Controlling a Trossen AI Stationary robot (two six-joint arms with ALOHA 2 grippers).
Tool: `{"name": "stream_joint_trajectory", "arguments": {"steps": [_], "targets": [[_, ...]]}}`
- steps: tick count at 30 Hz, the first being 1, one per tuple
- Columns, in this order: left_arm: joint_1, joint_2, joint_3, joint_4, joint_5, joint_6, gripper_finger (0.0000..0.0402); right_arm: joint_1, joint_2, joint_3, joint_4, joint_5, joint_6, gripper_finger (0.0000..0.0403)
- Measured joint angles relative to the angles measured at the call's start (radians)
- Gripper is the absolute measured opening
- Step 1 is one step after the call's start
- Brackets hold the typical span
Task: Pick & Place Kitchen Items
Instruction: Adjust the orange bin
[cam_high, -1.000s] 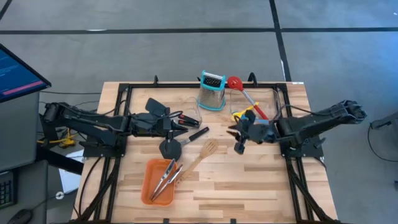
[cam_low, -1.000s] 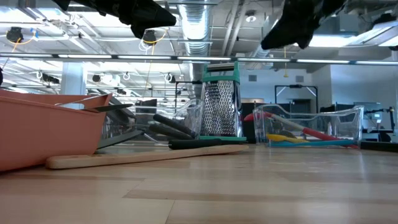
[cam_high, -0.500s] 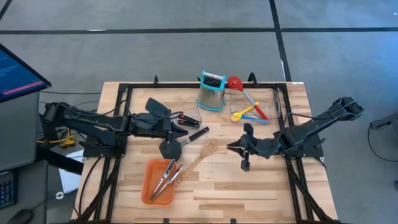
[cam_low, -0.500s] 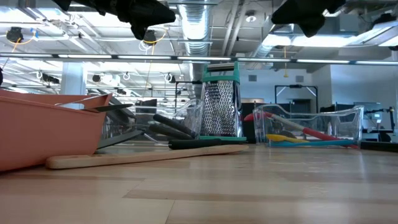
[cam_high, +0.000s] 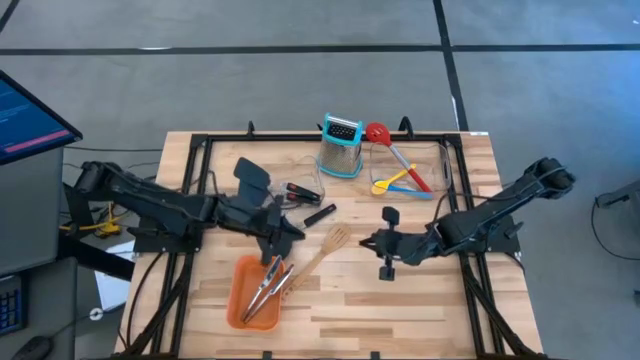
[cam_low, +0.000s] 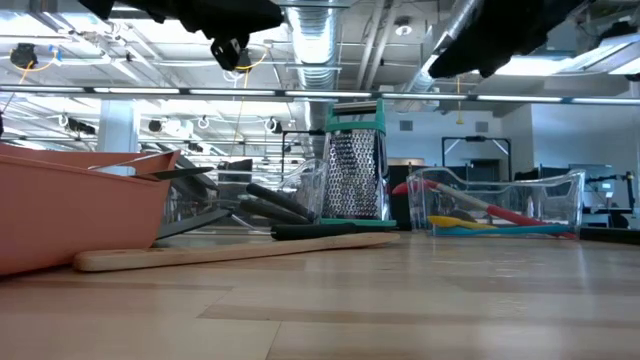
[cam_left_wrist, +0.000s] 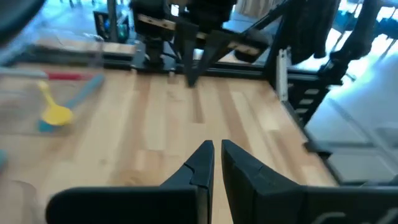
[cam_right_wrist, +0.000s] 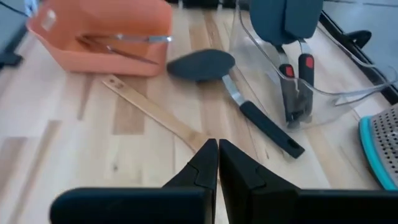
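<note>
Since the earlier frame, left pincer (cam_high: 283, 232) has advanced to frame centre; right pincer (cam_high: 384, 262), lower centre-right, shifted down the frame. Both pressed together, empty.

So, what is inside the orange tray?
Steel tongs lie inside the orange tray, one end sticking out over its rim. What is under the tongs cannot be seen.

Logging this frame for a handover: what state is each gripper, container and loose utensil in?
left gripper: shut, empty
right gripper: shut, empty
orange tray: holds steel tongs
wooden slotted spatula: flat on table
right clear bin: holds coloured spoons
cheese grater: upright
</note>
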Motion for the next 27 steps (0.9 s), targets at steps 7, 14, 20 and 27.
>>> {"name": "stream_joint_trajectory", "arguments": {"steps": [7,14,20,27], "targets": [[-0.096,0.129,0.001,0.102,-0.197,-0.061,0.0017,-0.029,0.015,0.0,0.004,0.0,-0.022,0.0003],[-0.102,0.169,0.042,0.084,-0.237,-0.092,0.0002,-0.023,-0.015,0.001,0.001,0.0,-0.018,0.0004],[-0.109,0.169,0.12,0.072,-0.237,-0.027,0.0002,-0.019,-0.015,0.001,-0.012,0.0,-0.017,0.0002],[-0.11,0.211,0.226,-0.145,-0.338,-0.07,0.0001,-0.019,-0.015,0.001,-0.046,0.0,-0.015,0.0002]]}}
